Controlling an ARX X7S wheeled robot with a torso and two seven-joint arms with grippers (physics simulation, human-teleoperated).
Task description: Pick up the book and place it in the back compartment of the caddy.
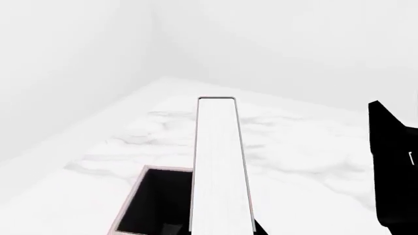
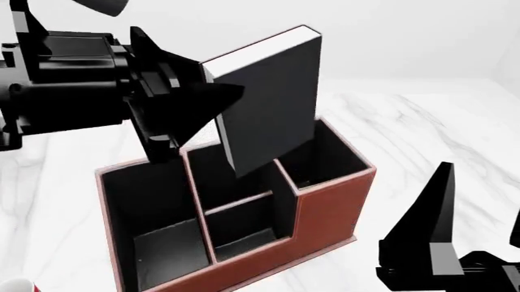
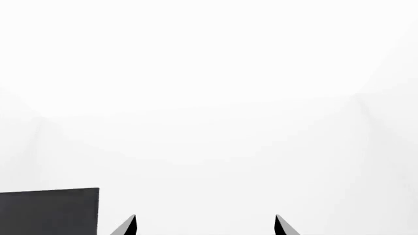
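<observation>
The book (image 2: 272, 103), black-covered with white page edges, hangs tilted above the caddy (image 2: 325, 213), and my left gripper (image 2: 215, 91) is shut on its left edge. Its lowest corner sits at about rim height, over the caddy's middle rear cell, left of the divider to its taller right-hand cell. Whether that corner is inside a cell I cannot tell. In the left wrist view the book's page edge (image 1: 219, 166) runs away from the camera, with an open black cell of the caddy (image 1: 156, 200) beneath it. My right gripper (image 2: 479, 234) (image 3: 205, 226) stands open and empty, to the caddy's right.
The caddy stands on a white marble tabletop (image 2: 439, 121) with plain white walls behind. A sliver of a red-and-white mug (image 2: 16, 286) shows at the head view's lower left corner. A dark flat panel (image 3: 49, 211) shows at the edge of the right wrist view.
</observation>
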